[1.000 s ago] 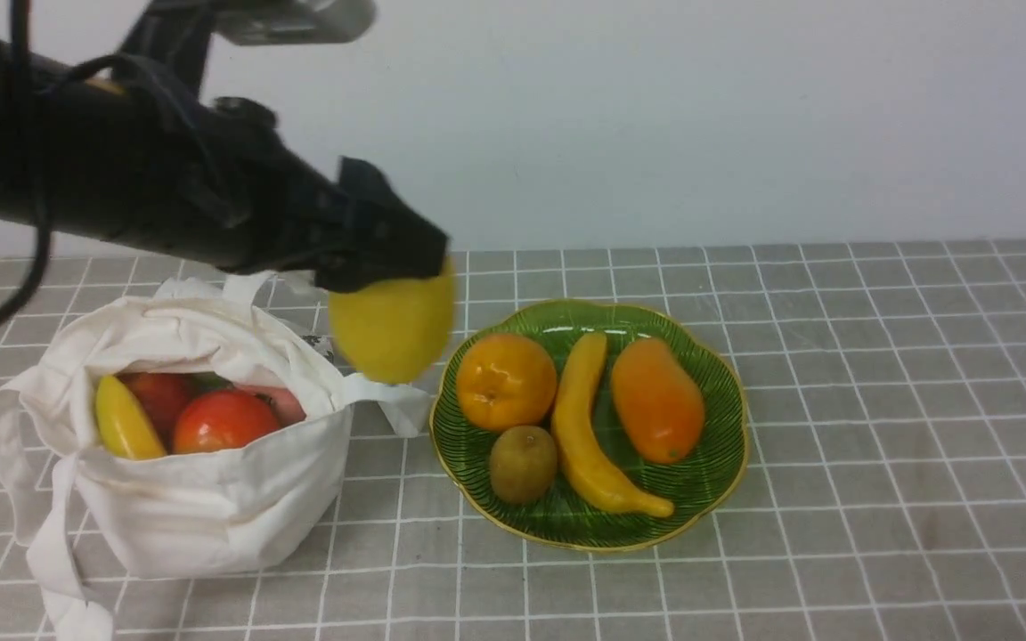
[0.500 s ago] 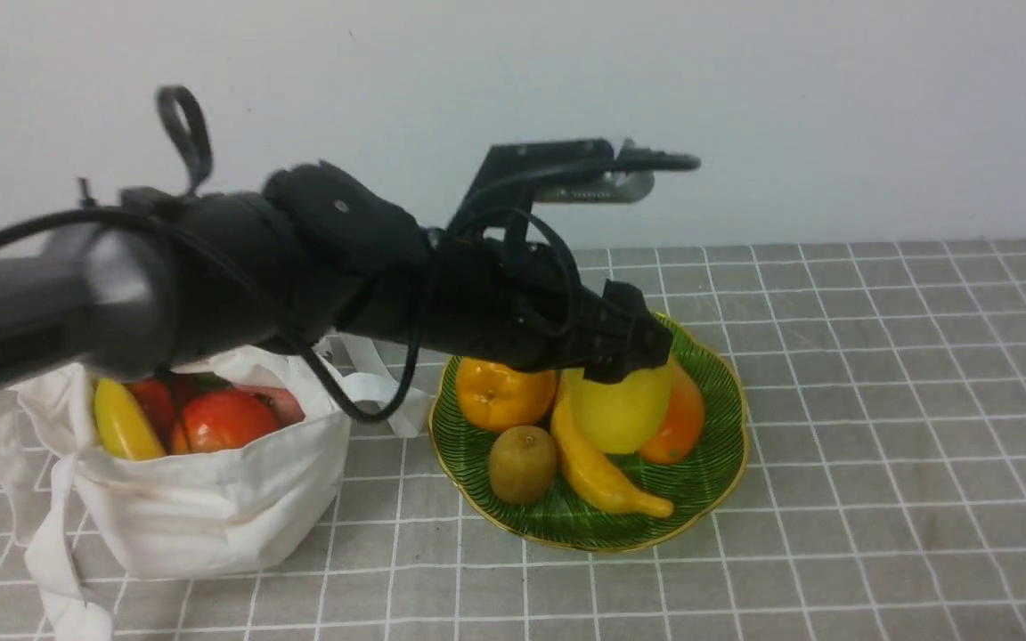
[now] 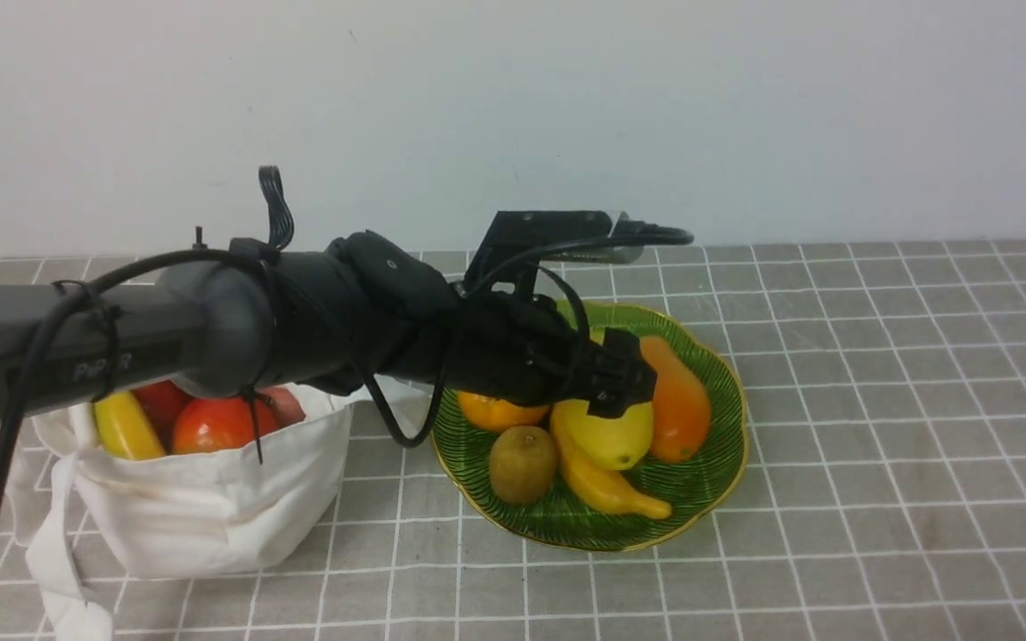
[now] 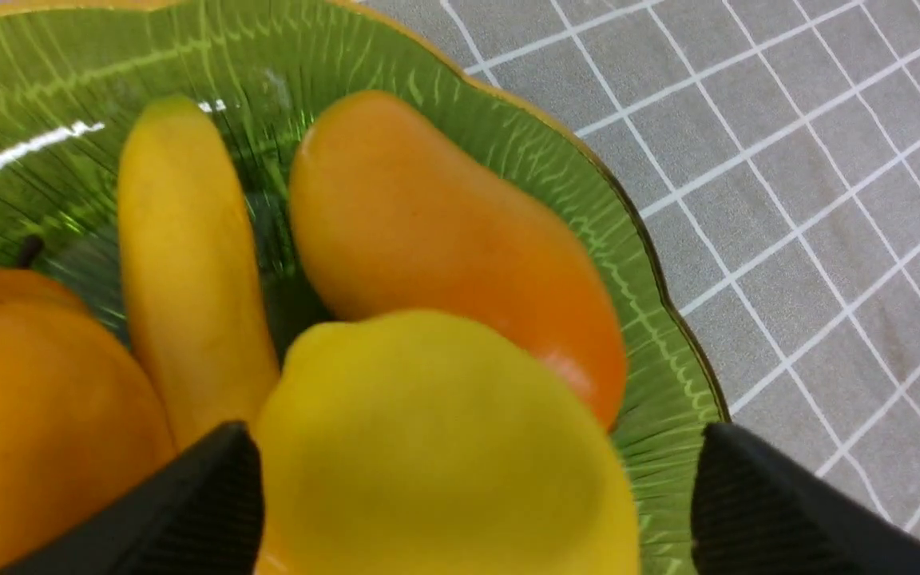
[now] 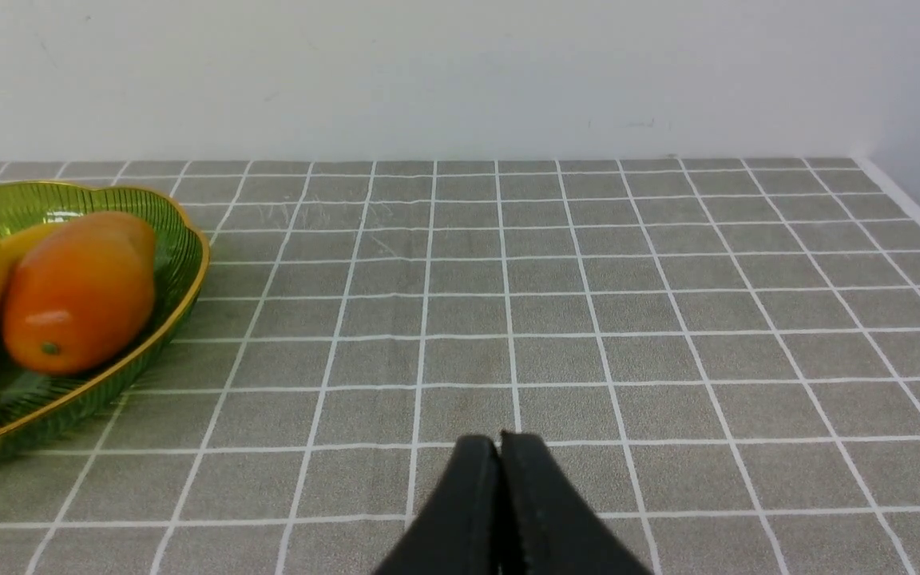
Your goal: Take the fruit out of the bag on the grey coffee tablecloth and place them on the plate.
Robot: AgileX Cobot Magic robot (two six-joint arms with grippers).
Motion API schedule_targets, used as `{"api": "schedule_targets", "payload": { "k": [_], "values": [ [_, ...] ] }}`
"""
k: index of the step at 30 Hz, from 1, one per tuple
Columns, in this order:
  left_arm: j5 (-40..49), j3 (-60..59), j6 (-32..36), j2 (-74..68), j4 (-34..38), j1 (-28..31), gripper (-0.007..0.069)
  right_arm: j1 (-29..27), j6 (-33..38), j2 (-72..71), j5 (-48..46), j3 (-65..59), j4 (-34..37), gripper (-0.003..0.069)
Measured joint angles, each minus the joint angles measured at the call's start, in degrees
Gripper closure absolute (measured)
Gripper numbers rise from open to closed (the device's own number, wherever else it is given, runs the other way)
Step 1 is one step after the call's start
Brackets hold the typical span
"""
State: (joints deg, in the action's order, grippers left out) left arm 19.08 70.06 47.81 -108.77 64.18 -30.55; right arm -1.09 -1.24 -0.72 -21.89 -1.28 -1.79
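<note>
My left gripper (image 3: 622,392) is low over the green plate (image 3: 713,476), jaws open around the yellow lemon (image 3: 606,438). In the left wrist view the lemon (image 4: 444,447) touches one finger (image 4: 212,495), and a gap shows before the other finger (image 4: 755,503). The lemon rests on the yellow banana (image 3: 606,491) beside the orange-red oval fruit (image 3: 678,405). The off-white bag (image 3: 210,512) stands at the left on the grey tablecloth (image 3: 878,401), holding a red fruit (image 3: 215,423) and a yellow one (image 3: 121,427). My right gripper (image 5: 500,447) is shut and empty, above bare cloth.
An orange (image 3: 491,412) and a brown kiwi (image 3: 522,463) also lie on the plate. My left arm (image 3: 210,338) stretches over the bag's mouth. The bag's strap (image 3: 59,570) hangs at the front left. The wall runs behind the table.
My left arm has carried the lemon from beside the bag to the right and down into the plate. The jaws have opened and the lemon now rests on the other fruit.
</note>
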Motion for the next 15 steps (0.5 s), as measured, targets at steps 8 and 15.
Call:
{"api": "schedule_targets", "payload": {
  "k": [8,15],
  "values": [
    [0.2,0.0,-0.1,7.3,-0.1,4.1,0.0018,0.0,0.0,0.0,0.0,0.0,0.0,0.0674],
    [7.1,0.0,-0.1,24.7,-5.2,10.6,0.0513,0.0,0.0,0.0,0.0,0.0,0.0,0.0674]
  ]
}}
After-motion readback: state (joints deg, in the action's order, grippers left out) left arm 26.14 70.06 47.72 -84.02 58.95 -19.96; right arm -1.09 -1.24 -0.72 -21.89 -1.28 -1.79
